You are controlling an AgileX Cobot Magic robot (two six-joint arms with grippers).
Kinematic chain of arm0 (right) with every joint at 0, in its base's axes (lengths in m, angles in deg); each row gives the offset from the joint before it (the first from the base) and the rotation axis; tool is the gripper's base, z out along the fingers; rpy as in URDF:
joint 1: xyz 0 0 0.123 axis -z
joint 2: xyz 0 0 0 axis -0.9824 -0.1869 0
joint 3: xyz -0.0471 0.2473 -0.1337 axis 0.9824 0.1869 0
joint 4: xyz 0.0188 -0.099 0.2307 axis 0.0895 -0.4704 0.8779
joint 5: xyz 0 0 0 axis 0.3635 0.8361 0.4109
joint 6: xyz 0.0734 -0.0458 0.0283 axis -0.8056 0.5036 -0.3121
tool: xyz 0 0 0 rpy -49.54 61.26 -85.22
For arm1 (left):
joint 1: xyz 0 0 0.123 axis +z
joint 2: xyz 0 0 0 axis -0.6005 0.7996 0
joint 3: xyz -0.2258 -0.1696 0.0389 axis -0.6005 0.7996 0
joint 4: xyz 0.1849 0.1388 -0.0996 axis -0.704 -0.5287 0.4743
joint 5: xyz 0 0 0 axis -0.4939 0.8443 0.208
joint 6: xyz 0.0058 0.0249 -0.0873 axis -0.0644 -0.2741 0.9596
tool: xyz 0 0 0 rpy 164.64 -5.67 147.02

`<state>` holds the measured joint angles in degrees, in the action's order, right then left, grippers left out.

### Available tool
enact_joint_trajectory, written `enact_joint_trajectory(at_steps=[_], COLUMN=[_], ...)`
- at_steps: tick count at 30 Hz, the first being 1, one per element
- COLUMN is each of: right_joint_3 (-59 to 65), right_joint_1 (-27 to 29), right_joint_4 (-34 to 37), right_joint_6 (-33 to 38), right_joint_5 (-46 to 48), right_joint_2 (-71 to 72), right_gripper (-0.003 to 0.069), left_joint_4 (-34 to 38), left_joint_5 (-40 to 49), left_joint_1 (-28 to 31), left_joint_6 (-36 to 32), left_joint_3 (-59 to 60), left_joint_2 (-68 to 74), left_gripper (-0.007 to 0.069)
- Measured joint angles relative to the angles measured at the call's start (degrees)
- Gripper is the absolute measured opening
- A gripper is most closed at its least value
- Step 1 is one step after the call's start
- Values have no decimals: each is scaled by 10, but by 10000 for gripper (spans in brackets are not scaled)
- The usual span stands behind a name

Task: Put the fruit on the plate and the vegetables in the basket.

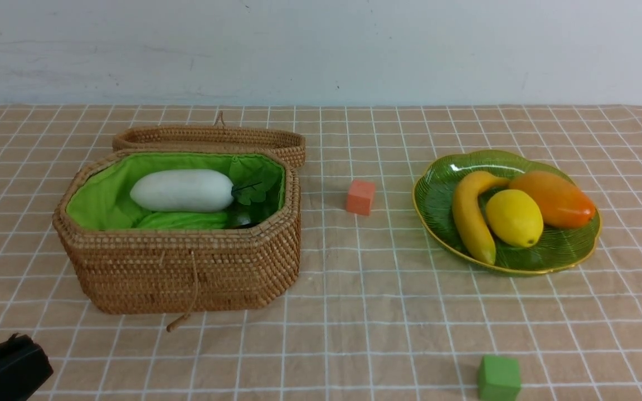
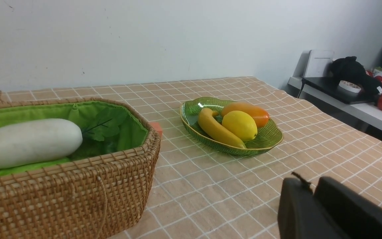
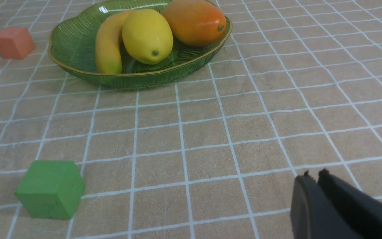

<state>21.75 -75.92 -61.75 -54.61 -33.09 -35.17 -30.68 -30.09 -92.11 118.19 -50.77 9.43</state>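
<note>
The left gripper [image 2: 310,196] and right gripper [image 3: 313,186] are held above the counter [image 1: 354,312], well apart from everything, each with jaws pressed together and nothing pinched. The radish [image 1: 183,190] is laid in the basket [image 1: 187,267], long axis left-right, leaves pointed right, with something light green beneath it. On the plate [image 1: 438,189] the banana [image 1: 470,214], lemon [image 1: 514,218] and mango [image 1: 552,199] are packed side by side, the banana lengthwise near-to-far.
</note>
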Motion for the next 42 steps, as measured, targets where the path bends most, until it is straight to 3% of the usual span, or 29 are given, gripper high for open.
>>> enact_joint_trajectory(at_steps=[6, 10, 12, 13, 14, 16, 20, 23, 27, 32, 36, 42], right_joint_3=[0, 0, 0, 0, 0, 0, 0, 0, 0, 0, 0, 0], right_joint_1=[0, 0, 0, 0, 0, 0, 0, 0, 0, 0, 0, 0], right_joint_4=[0, 0, 0, 0, 0, 0, 0, 0, 0, 0, 0, 0], right_joint_6=[0, 0, 0, 0, 0, 2, 2, 2, 2, 3, 3, 3], right_joint_5=[0, 0, 0, 0, 0, 0, 0, 0, 0, 0, 0, 0], right_joint_2=[0, 0, 0, 0, 0, 0, 0, 0, 0, 0, 0, 0], right_gripper=[51, 57, 59, 62, 62, 65, 70, 76, 85, 93, 99, 106], left_joint_4=[-26, 37, 106, 155, 172, 295, 473, 530, 539, 496, 495, 494], left_joint_5=[-1, -9, -15, -25, -27, -72, -116, -128, -105, 18, 23, 22], left_joint_1=[1, 58, 118, 181, 181, 293, 422, 485, 504, 504, 504, 504], left_joint_6=[0, -48, -107, -161, -183, -337, -511, -560, -531, -441, -384, -372], left_joint_3=[0, 0, 0, 2, 3, 23, 77, 131, 186, 193, 193, 193], left_joint_2=[0, 0, -2, -8, -9, -34, -89, -100, -100, -100, -100, -100], left_gripper=[74, 71, 43, 6, 1, -13, -13, -13, -13, -13, -13, -13])
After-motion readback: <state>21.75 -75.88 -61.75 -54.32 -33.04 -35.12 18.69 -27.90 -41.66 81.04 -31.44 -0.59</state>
